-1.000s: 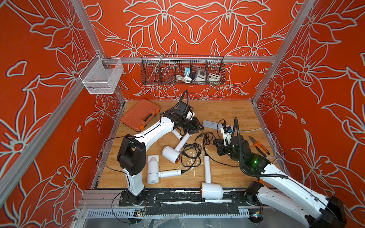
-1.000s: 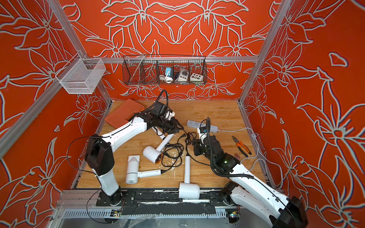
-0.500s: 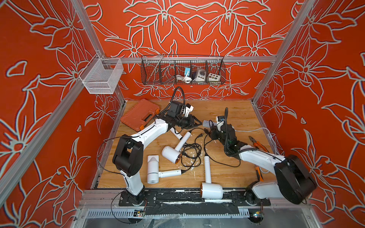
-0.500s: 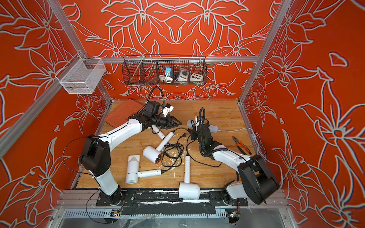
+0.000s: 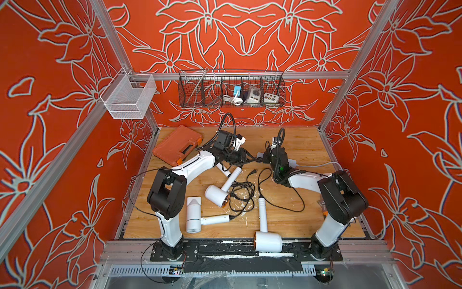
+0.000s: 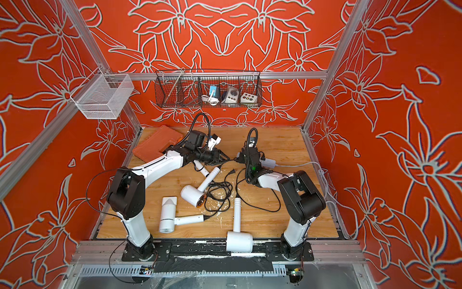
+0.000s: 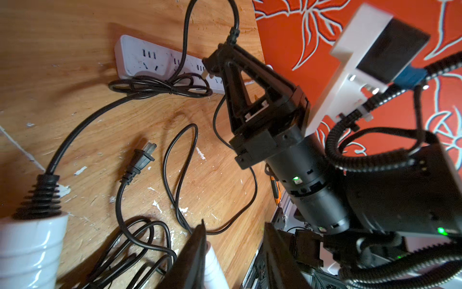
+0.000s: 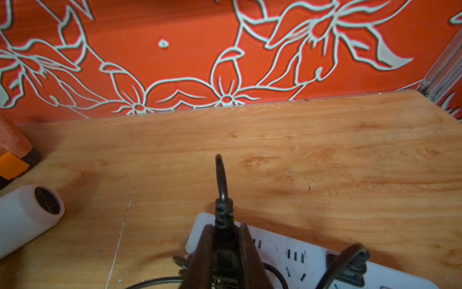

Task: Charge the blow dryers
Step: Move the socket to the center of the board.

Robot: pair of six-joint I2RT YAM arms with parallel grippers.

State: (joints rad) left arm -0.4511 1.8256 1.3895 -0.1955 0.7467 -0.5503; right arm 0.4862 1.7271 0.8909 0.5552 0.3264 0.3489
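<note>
Wooden table (image 5: 300,220): your four dryers (image 5: 217,194) lie mid-table. Over the strip (image 7: 140,57), your right gripper (image 8: 223,232) pinches one plug (image 8: 223,215) tight, prongs just above it. Your left gripper (image 7: 235,225) stands part open and empty, with a handle (image 7: 212,262) beside one finger.

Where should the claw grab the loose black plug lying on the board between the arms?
Grip the loose plug across the narrow sides of its moulded body, between the prongs and the ribbed strain relief. Come straight down: it lies flat on the board, apart from the cord tangle, so both sides look free. The thin prongs would likely slip.
</note>
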